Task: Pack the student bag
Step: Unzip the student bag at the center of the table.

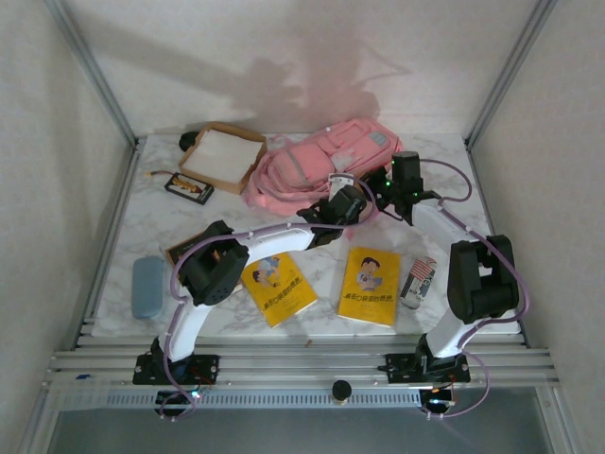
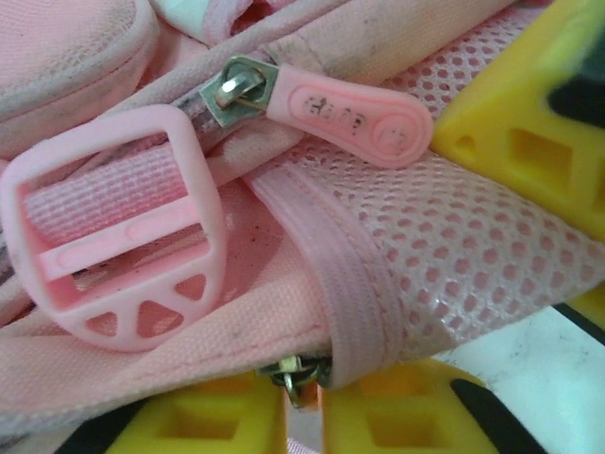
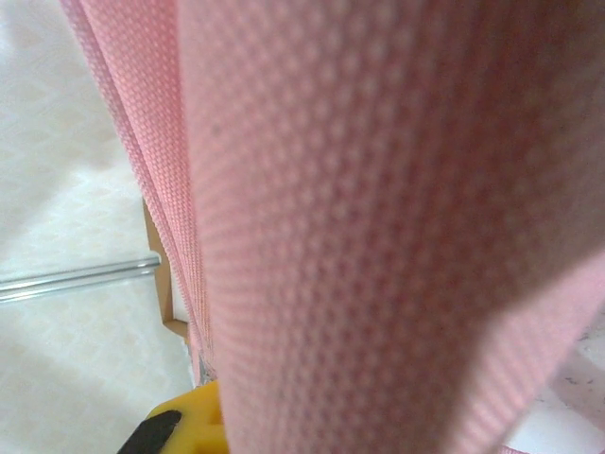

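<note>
- A blue-grey case [image 1: 146, 286] lies at the near left of the marble table [image 1: 142, 227].
- Farther back on the left, a small black tray [image 1: 188, 186] sits just beside a shallow cardboard tray [image 1: 223, 156] with a white sheet in it.
- A yellow picture book [image 1: 277, 288] lies tilted near the front edge, just right of the left arm's elbow.
- The student bag [image 1: 321, 165], pink, lies at the far centre of the table, just right of the cardboard tray.
- The left gripper [image 2: 302, 416] is at the bag's near edge. Its yellow fingertips stand close together with a metal zip slider [image 2: 298, 378] between them. They seem to pinch it, though the frame's bottom edge cuts the contact off.
- In the left wrist view, a pink strap buckle [image 2: 118, 227] lies left of that spot and a pink rubber zip pull [image 2: 350, 113] lies above it.
- A second yellow picture book [image 1: 371, 286] lies near the front, right of centre.
- The right gripper [image 1: 389, 187] is at the bag's near right corner, jaws clamped together on the student bag's pink mesh panel [image 3: 378, 236].
- A small striped packet [image 1: 417, 281] lies just right of the second book.
</note>
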